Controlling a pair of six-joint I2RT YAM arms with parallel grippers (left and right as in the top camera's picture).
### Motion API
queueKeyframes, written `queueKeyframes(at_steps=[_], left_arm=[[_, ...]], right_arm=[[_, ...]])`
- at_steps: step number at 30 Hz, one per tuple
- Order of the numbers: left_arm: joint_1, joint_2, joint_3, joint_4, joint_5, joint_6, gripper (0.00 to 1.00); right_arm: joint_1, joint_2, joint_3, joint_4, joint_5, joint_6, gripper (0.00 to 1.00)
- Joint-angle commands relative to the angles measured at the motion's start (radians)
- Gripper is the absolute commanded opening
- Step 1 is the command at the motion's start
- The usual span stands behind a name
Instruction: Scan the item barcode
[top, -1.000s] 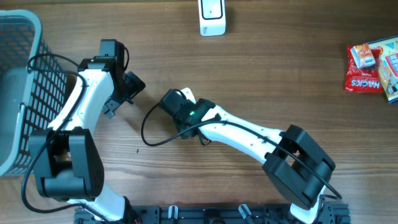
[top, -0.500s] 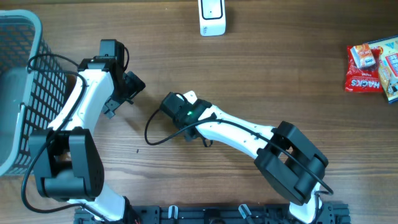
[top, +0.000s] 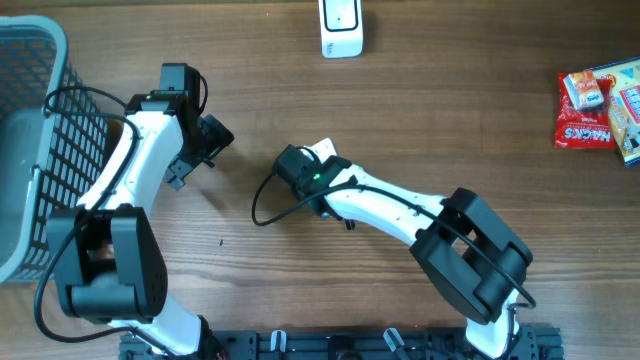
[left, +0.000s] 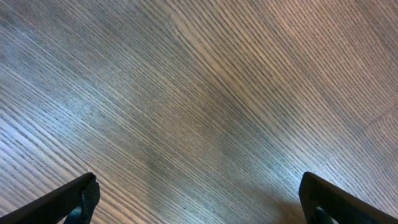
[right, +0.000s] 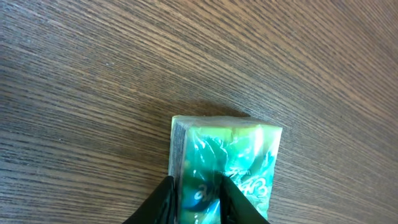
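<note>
Right claw (right: 202, 200) pinches a green packet (right: 242, 149) on the bench (right: 93, 74); left claw (left: 198, 186) gapes empty. Pickup step; next, lift it toward the white scanner (top: 341, 28).

The right pincer (top: 317, 156) points down at the wooden table (top: 450, 100), and a small green packet (top: 324, 149) shows at its tip. Beyond it, at the table's far edge, lies a white barcode scanner (top: 341, 27). To its left is the left pincer (top: 210, 140), apart from it, and farther left stands a grey mesh basket (top: 52, 45). Red snack packets (top: 585, 112) lie well off to its right.
</note>
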Motion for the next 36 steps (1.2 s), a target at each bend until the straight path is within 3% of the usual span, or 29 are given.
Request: queueKeyframes(at_steps=[1,4,7,14,18,21,24,29,32,34,36], left_arm=[[0.004,-0.001,0.001,-0.001,-0.017,-0.016,1.00],[0.004,-0.001,0.001,-0.001,-0.017,-0.016,1.00],[0.004,-0.001,0.001,-0.001,-0.017,-0.016,1.00],[0.004,-0.001,0.001,-0.001,-0.017,-0.016,1.00],[0.004,-0.001,0.001,-0.001,-0.017,-0.016,1.00],[0.004,-0.001,0.001,-0.001,-0.017,-0.016,1.00],[0.004,-0.001,0.001,-0.001,-0.017,-0.016,1.00],[0.004,-0.001,0.001,-0.001,-0.017,-0.016,1.00],[0.004,-0.001,0.001,-0.001,-0.017,-0.016,1.00],[0.004,-0.001,0.001,-0.001,-0.017,-0.016,1.00],[0.004,-0.001,0.001,-0.001,-0.017,-0.016,1.00]], right_arm=[[-0.009,0.026,-0.009,0.002,0.057,-0.017,0.31],[-0.036,0.026,-0.009,-0.006,0.072,-0.008,0.26],[-0.102,0.025,-0.008,-0.014,-0.010,0.011,0.04],[-0.274,-0.010,0.073,-0.090,-0.306,0.004,0.04],[-0.452,-0.123,0.106,-0.093,-0.790,-0.124,0.04],[-0.626,-0.183,0.106,-0.100,-1.270,-0.231,0.04],[-0.714,-0.182,0.096,-0.131,-1.521,-0.336,0.04],[-0.704,-0.164,-0.066,-0.080,-1.522,-0.327,0.04],[-0.711,-0.138,-0.253,0.151,-1.511,-0.194,0.04],[-0.721,-0.137,-0.301,0.217,-1.341,-0.112,0.05],[-0.752,-0.138,-0.298,0.167,-1.109,-0.068,0.04]])
